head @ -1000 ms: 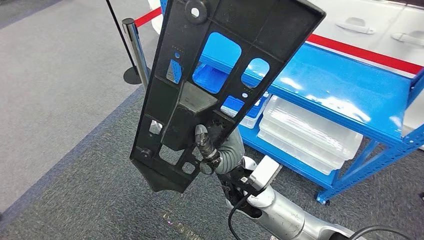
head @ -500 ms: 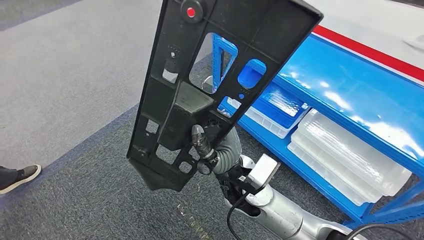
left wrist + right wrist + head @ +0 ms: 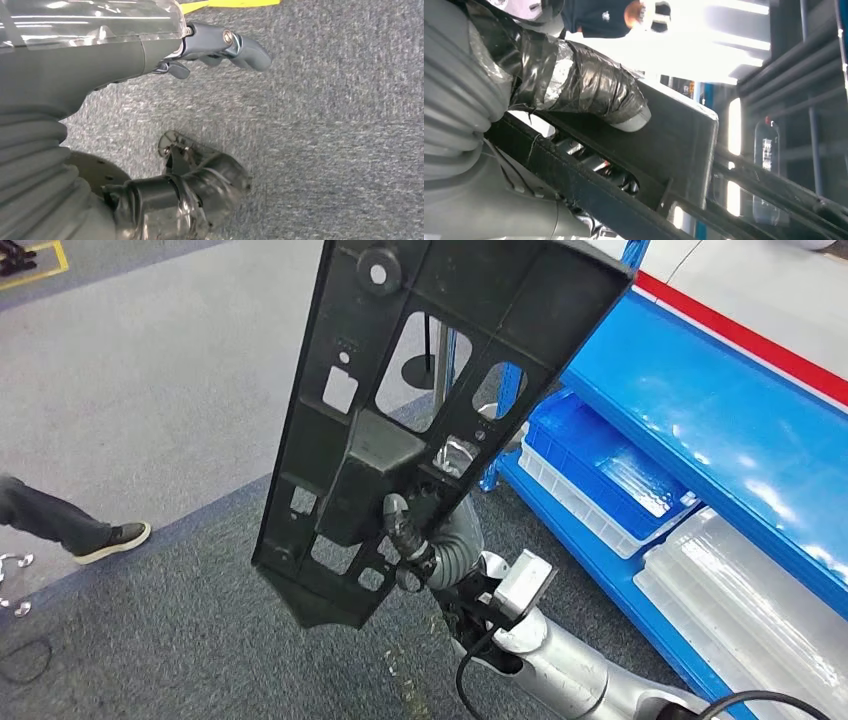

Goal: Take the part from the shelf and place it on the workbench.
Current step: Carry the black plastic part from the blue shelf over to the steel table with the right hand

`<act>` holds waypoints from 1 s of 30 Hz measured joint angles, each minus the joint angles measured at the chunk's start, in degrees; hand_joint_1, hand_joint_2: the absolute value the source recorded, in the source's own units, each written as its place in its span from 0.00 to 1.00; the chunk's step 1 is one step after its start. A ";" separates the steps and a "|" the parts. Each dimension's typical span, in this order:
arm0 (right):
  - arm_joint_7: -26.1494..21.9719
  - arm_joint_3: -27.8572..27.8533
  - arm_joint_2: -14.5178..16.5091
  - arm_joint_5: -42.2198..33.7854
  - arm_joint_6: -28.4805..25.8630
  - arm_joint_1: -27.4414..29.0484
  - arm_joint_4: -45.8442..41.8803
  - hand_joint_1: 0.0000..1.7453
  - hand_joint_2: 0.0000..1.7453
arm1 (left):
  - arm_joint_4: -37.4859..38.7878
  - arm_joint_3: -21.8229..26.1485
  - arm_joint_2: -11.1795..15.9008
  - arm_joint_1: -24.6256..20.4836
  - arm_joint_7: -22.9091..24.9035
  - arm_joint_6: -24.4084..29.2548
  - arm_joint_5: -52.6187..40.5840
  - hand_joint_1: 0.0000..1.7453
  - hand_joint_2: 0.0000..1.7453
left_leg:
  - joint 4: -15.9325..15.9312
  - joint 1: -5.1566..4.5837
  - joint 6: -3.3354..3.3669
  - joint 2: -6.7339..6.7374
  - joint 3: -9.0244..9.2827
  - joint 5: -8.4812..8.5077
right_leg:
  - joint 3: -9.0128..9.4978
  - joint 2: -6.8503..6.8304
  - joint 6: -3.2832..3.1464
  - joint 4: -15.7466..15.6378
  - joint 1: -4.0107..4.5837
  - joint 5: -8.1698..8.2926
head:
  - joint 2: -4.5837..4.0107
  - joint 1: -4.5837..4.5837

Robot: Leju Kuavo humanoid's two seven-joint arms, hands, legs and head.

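The view is swinging left since a second ago, the blue shelf (image 3: 720,410) sliding rightward, while the black part (image 3: 420,390) is still standing upright above the right hand (image 3: 420,540), which is clamping its lower middle. The left hand (image 3: 215,47) is hanging over carpet, fingers apart, holding nothing.

part (image 3: 420,400) top cut off

Right hand (image 3: 574,95) grips the black part (image 3: 674,150), taped thumb pressed on its face, ribs running toward four o'clock
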 joint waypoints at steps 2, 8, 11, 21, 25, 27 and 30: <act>0.03 0.00 0.03 0.02 0.02 -0.15 0.02 1.00 1.00 | -0.01 -0.01 0.09 0.27 0.08 -0.01 -0.03 0.00 1.00 | 0.82 -0.07 -0.36 1.15 -0.57 -0.41 | 0.22 -1.20 -0.68 -0.19 -0.12 0.06 | -0.01 -0.16; 0.11 0.00 0.04 0.14 0.21 -0.26 0.02 1.00 1.00 | -0.01 -0.05 0.07 -0.06 0.34 -0.05 -0.02 0.00 1.00 | 15.38 0.15 -1.28 7.90 -8.61 -5.88 | 0.76 -5.82 -1.44 -0.46 0.21 -0.40 | -0.01 -0.76; 0.14 0.00 0.05 0.14 0.22 -0.33 0.02 1.00 1.00 | 0.00 -0.07 0.09 -0.05 0.45 -0.06 -0.02 0.00 1.00 | 5.87 -0.44 -0.04 10.01 -3.68 -0.79 | 1.60 -8.06 -1.36 -0.70 0.56 -0.95 | -0.01 -0.75; 0.09 0.00 0.04 0.27 0.40 -0.63 -0.01 1.00 1.00 | -0.02 -0.26 0.33 -0.30 0.48 -0.08 0.22 0.00 1.00 | -4.68 -0.84 2.40 7.40 2.69 1.97 | -1.67 -3.89 0.12 8.68 1.06 -6.64 | -0.02 -0.41; 0.18 0.00 -0.01 0.26 0.35 -0.37 0.02 1.00 1.00 | -0.02 -0.40 0.31 -0.25 0.49 -0.09 0.21 0.00 1.00 | -3.49 -0.43 2.07 3.39 2.70 1.07 | -4.36 -2.80 0.74 9.42 0.63 -3.32 | -0.01 -0.29; 0.18 0.00 -0.01 0.25 0.35 -0.41 0.03 1.00 1.00 | -0.02 -0.49 0.32 -0.18 0.49 -0.09 0.21 0.00 1.00 | -1.85 -0.11 1.28 1.60 2.19 0.09 | -1.86 -0.25 1.23 2.50 -0.09 0.21 | -0.02 -0.27; 0.17 0.00 -0.01 0.25 0.36 -0.42 0.03 1.00 1.00 | -0.02 -0.77 0.36 -0.32 0.50 -0.08 0.21 0.00 1.00 | -0.30 0.19 0.24 -0.47 0.74 -0.62 | -0.54 2.24 0.84 -0.57 -0.26 0.53 | -0.01 -0.28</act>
